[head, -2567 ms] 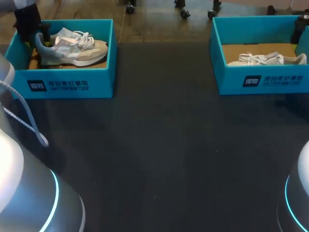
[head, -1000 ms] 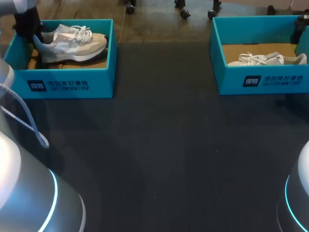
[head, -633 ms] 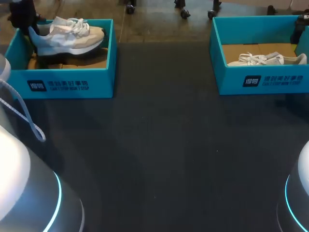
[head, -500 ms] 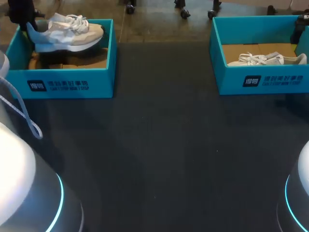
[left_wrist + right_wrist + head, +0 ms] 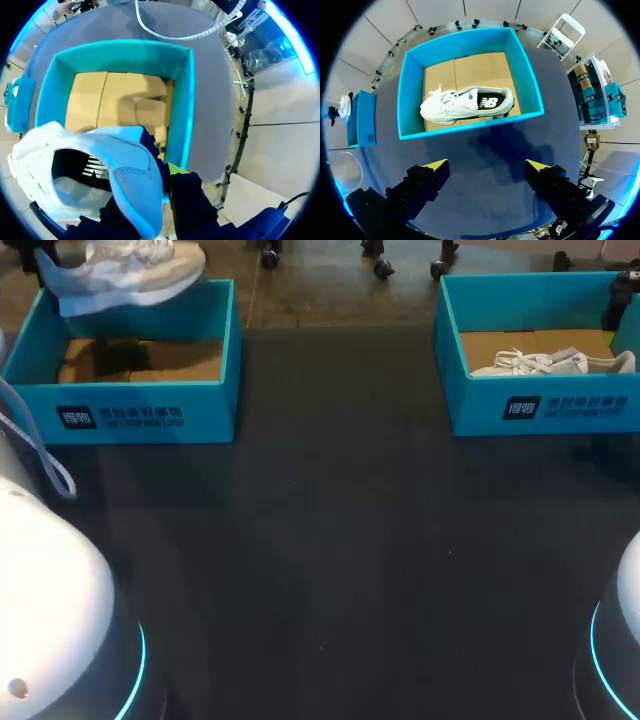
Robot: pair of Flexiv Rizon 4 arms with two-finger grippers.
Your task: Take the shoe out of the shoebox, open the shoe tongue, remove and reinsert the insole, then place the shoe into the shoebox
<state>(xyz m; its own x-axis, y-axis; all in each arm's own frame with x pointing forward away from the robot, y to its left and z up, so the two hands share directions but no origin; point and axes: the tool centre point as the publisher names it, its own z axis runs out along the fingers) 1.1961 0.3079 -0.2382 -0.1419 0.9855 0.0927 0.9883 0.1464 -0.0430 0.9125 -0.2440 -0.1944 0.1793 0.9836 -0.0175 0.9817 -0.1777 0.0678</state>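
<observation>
A grey-and-white sneaker [image 5: 120, 270] with a light-blue heel hangs in the air above the left teal shoebox [image 5: 130, 415]. In the left wrist view my left gripper [image 5: 161, 176] is shut on the shoe's heel [image 5: 135, 185], and the shoebox [image 5: 185, 100] lies below with its bare cardboard floor showing. My right gripper [image 5: 486, 167] is open with nothing between its fingers. It hovers above the table on the near side of the right teal shoebox [image 5: 410, 95], which holds a white sneaker [image 5: 467, 105] standing on its sole.
The right shoebox [image 5: 540, 405] with its white sneaker [image 5: 550, 362] stands at the back right of the dark table [image 5: 330, 540]. Both boxes sit along the far edge. My arms' bases fill the near corners.
My left gripper has lifted the sneaker by its heel up out of the left shoebox; the box floor is now bare. The right arm has stayed still.
</observation>
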